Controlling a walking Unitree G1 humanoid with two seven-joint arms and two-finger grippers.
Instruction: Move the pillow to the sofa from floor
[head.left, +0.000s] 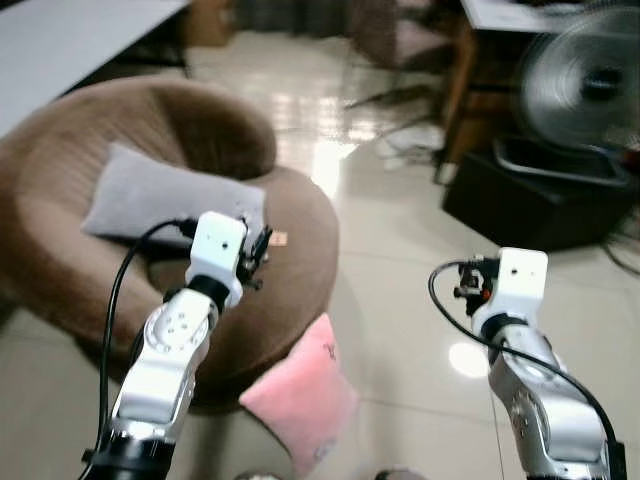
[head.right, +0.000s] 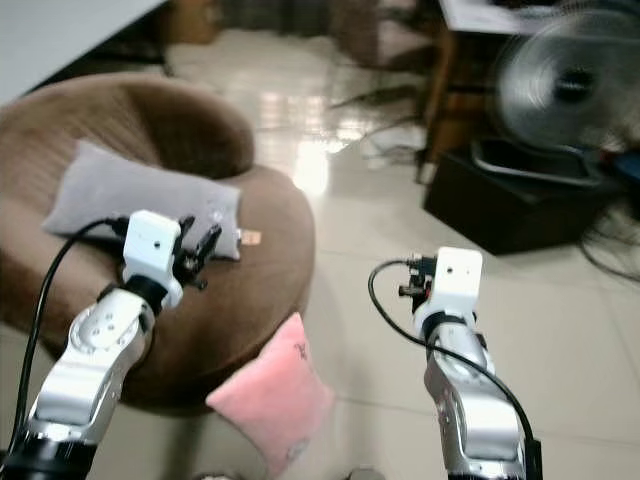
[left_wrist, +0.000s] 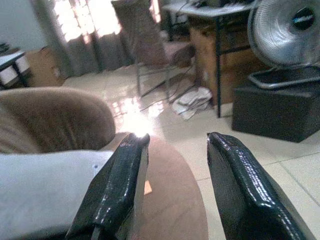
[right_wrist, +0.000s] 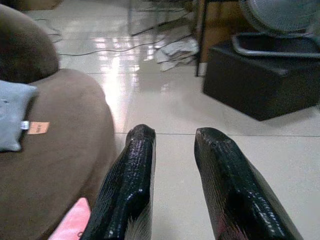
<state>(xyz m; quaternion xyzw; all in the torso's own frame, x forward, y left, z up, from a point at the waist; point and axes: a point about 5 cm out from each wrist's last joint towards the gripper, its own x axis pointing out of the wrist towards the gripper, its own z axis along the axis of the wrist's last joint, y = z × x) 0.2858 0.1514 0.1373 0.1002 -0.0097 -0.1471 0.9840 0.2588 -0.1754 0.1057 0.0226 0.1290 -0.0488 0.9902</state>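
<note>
Pink pillow on the floor, both grippers empty and raised.

Head views: the pink pillow (head.left: 303, 395) leans against the foot of the round brown sofa (head.left: 300, 290) on glossy pale floor tiles (head.left: 400, 250); a grey pillow (head.left: 170, 200) already lies on the seat. The left gripper (head.left: 258, 252) hovers above the seat, the right gripper (head.right: 412, 280) over bare floor, likely poised before reaching down. Left wrist view: fingers (left_wrist: 120, 190) spread wide, holding nothing; a fan (left_wrist: 287, 32) stands on a black box (left_wrist: 277, 107). Right wrist view: fingers (right_wrist: 127, 190) moderately parted, empty, with a pink corner just below.
</note>
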